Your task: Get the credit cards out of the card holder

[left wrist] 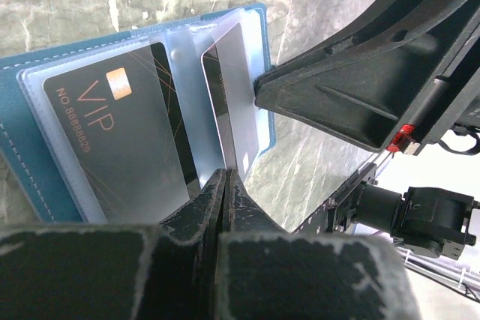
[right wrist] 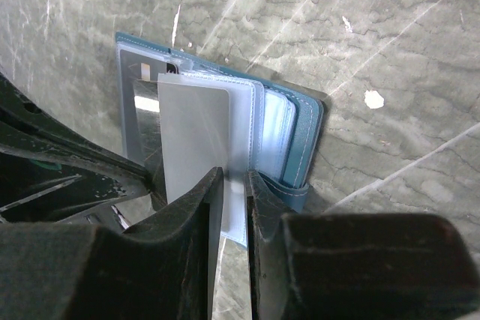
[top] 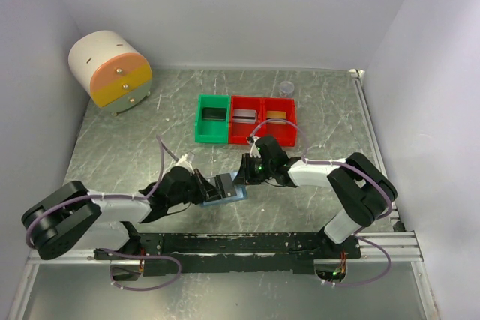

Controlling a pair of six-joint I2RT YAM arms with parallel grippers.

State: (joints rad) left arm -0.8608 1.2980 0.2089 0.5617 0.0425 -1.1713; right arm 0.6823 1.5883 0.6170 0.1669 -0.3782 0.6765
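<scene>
The blue-grey card holder (top: 223, 200) lies open on the table between my two grippers. In the left wrist view its blue cover (left wrist: 26, 73) holds clear sleeves, and a dark VIP card (left wrist: 112, 133) sits in one of them. A silvery-grey card (left wrist: 241, 88) stands partway out of a raised sleeve. My left gripper (left wrist: 225, 175) is shut on that card's lower edge. My right gripper (right wrist: 235, 176) is part open around the clear sleeve (right wrist: 241, 133) beside the silvery-grey card (right wrist: 195, 140), next to the blue cover (right wrist: 311, 140). From above, the left gripper (top: 208, 185) and the right gripper (top: 241, 177) meet over the holder.
A green bin (top: 212, 133) holding a dark card and two red bins (top: 264, 134) holding a silvery card and a gold card stand behind the grippers. A round white, orange and yellow drawer unit (top: 110, 69) is at the back left. A small clear cup (top: 286, 88) is behind the bins.
</scene>
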